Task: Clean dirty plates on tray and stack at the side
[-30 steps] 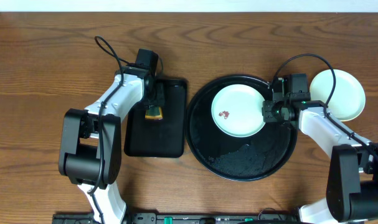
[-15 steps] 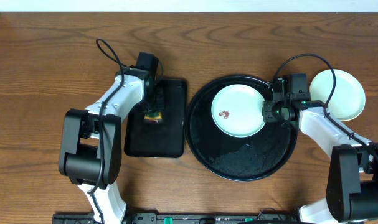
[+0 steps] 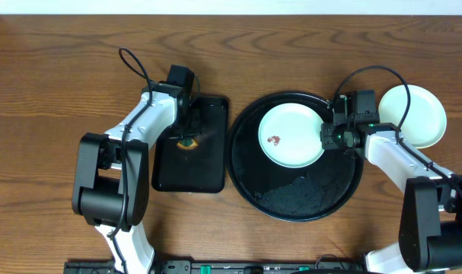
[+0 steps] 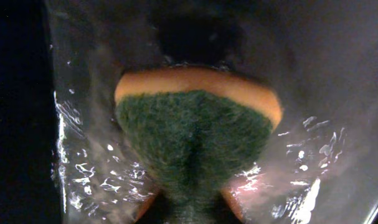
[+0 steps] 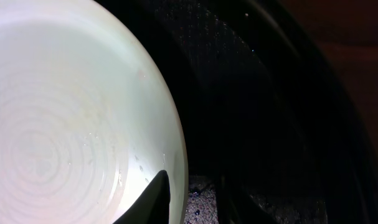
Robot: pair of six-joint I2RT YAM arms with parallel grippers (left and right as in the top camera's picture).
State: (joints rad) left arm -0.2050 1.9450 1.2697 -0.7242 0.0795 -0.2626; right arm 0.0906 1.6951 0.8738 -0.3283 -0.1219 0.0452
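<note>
A pale mint-white plate (image 3: 291, 135) with a reddish-brown smear lies in the upper part of the round black tray (image 3: 291, 199). My right gripper (image 3: 328, 137) is slightly open around its right rim. In the right wrist view one finger lies over the plate (image 5: 70, 118) and the other outside the rim, gripper (image 5: 189, 202). One more plate (image 3: 415, 114), pale cream-white, lies on the table to the right of the tray. My left gripper (image 3: 188, 135) is shut on a green and orange sponge (image 3: 188, 142), also in the left wrist view (image 4: 195, 134).
The sponge presses on a smaller rectangular black tray (image 3: 192, 173) left of the round tray; its surface (image 4: 313, 93) looks wet. The lower half of the round tray is bare and wet with specks. Wooden table lies all around.
My left gripper has moved the sponge a little toward the near end of the rectangular tray. The right gripper and the plate have not moved.
</note>
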